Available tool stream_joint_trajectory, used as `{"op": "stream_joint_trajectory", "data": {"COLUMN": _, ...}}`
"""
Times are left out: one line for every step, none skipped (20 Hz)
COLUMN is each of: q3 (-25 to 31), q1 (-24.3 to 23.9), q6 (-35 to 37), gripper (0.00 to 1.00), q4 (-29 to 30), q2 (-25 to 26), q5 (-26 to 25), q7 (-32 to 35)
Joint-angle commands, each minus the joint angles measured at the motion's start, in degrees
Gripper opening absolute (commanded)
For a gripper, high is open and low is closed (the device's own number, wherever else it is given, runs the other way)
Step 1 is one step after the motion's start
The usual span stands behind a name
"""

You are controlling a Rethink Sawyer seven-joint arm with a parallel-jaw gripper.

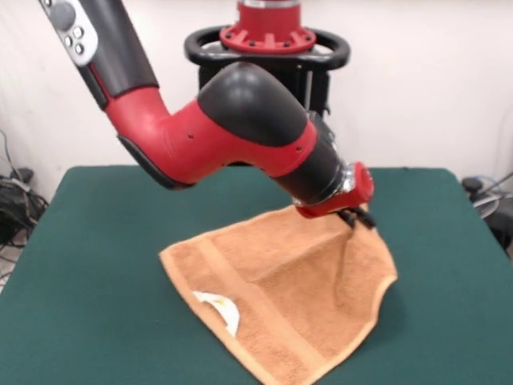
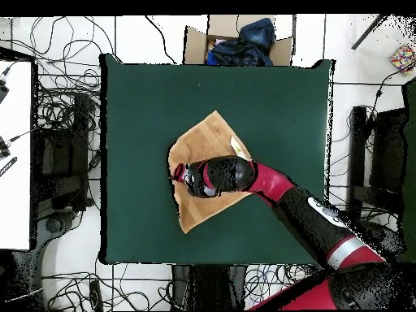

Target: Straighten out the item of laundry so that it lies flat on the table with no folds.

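The item of laundry point(image 1: 280, 297) is an orange-tan towel lying diagonally on the green table point(image 1: 96, 241), a white tag point(image 1: 224, 309) showing near its front left edge. Its right far part is pulled up into a peak, with creases running down from it. My gripper point(image 1: 358, 218) sits at that peak, shut on the cloth. In the overhead view the arm covers the towel's point(image 2: 210, 138) middle, and the gripper point(image 2: 179, 172) is at the towel's left edge, near the middle of the table point(image 2: 138, 97).
A cardboard box point(image 2: 195, 45) holding dark cloth stands just beyond the table's top edge in the overhead view. Cables lie on the floor around the table. A white desk point(image 2: 15, 154) stands to the left.
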Motion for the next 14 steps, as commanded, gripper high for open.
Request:
{"op": "stream_joint_trajectory", "data": {"q3": 11.77, "q1": -3.18, "q6": -2.03, "gripper": 0.0, "q4": -2.9, "q2": 16.24, "q5": 3.97, "q7": -13.5}}
{"op": "stream_joint_trajectory", "data": {"q3": 12.49, "q1": -3.63, "q6": -0.87, "gripper": 0.0, "q4": -3.86, "q2": 18.26, "q5": 4.3, "q7": -14.88}}
{"op": "stream_joint_trajectory", "data": {"q3": 13.32, "q1": -4.06, "q6": 0.23, "gripper": 0.0, "q4": -4.68, "q2": 19.89, "q5": 4.36, "q7": -16.13}}
{"op": "stream_joint_trajectory", "data": {"q3": 13.74, "q1": -4.42, "q6": 1.27, "gripper": 0.0, "q4": -5.49, "q2": 20.79, "q5": 4.06, "q7": -17.09}}
{"op": "stream_joint_trajectory", "data": {"q3": 14.04, "q1": -4.57, "q6": 1.85, "gripper": 0.0, "q4": -6.54, "q2": 22.0, "q5": 3.77, "q7": -17.69}}
{"op": "stream_joint_trajectory", "data": {"q3": 14.17, "q1": -4.85, "q6": 3.13, "gripper": 0.0, "q4": -7.49, "q2": 23.23, "q5": 3.69, "q7": -18.41}}
{"op": "stream_joint_trajectory", "data": {"q3": 14.28, "q1": -5.14, "q6": 3.69, "gripper": 0.0, "q4": -8.49, "q2": 24.9, "q5": 3.42, "q7": -19.21}}
{"op": "stream_joint_trajectory", "data": {"q3": 14.61, "q1": -5.52, "q6": 4.12, "gripper": 0.0, "q4": -9.41, "q2": 26.4, "q5": 3.04, "q7": -20.27}}
{"op": "stream_joint_trajectory", "data": {"q3": 15.01, "q1": -5.81, "q6": 4.67, "gripper": 0.0, "q4": -10.17, "q2": 27.27, "q5": 2.67, "q7": -21.17}}
{"op": "stream_joint_trajectory", "data": {"q3": 15.51, "q1": -6.27, "q6": 4.98, "gripper": 0.0, "q4": -10.58, "q2": 28.43, "q5": 2.44, "q7": -22.12}}
{"op": "stream_joint_trajectory", "data": {"q3": 15.76, "q1": -6.51, "q6": 5.17, "gripper": 0.0, "q4": -10.8, "q2": 28.82, "q5": 2.31, "q7": -22.35}}
{"op": "stream_joint_trajectory", "data": {"q3": 15.43, "q1": -6.7, "q6": 5.23, "gripper": 0.0, "q4": -10.99, "q2": 28.62, "q5": 1.66, "q7": -22.59}}
{"op": "stream_joint_trajectory", "data": {"q3": 14.9, "q1": -6.63, "q6": 5.11, "gripper": 0.0, "q4": -11.54, "q2": 28.18, "q5": 1.1, "q7": -22.56}}
{"op": "stream_joint_trajectory", "data": {"q3": 13.87, "q1": -6.59, "q6": 4.06, "gripper": 0.0, "q4": -11.83, "q2": 26.93, "q5": -0.18, "q7": -22.31}}
